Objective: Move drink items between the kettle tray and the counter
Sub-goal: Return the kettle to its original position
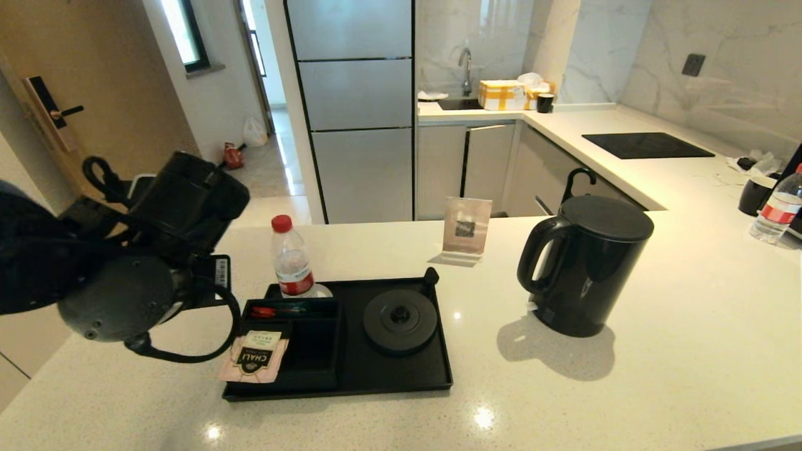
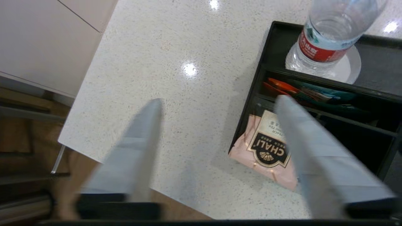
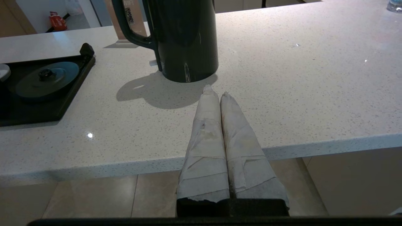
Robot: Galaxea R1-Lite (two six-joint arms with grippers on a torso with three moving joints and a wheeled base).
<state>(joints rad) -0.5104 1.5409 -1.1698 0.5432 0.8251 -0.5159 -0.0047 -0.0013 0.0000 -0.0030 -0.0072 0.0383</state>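
In the head view, a black kettle tray [image 1: 401, 376] is seen lying on the white speckled counter [image 1: 658, 351]. The round kettle base disc [image 1: 400, 321] is set in the right half of the tray, and the compartment section [image 1: 313, 338] fills the left half. A pale-pink CHALI tea sachet [image 1: 254, 357] is draped over the tray's left edge, partly in the nearest compartment and partly on the counter. A red-capped water bottle [image 1: 292, 260] is stood on a white coaster at the tray's far-left corner. The black electric kettle [image 1: 586, 266] is placed upright on the counter, well to the right of the tray, its handle turned toward the tray. A small card stand [image 1: 467, 228] is seen beyond the tray. The left arm is raised above the counter to the left of the tray.

In the left wrist view, the left gripper [image 2: 220, 103] is held above the tray's left edge with its fingers [image 2: 141, 141] spread wide and nothing between them; the sachet [image 2: 267, 150] is seen below, beside one finger. Coloured packets [image 2: 301, 92] are lodged in the compartment next to the bottle [image 2: 326, 40].

In the right wrist view, the right gripper [image 3: 216, 92] is parked off the counter's near edge, to the right of the tray, fingers pressed together, pointing at the kettle [image 3: 185, 37].
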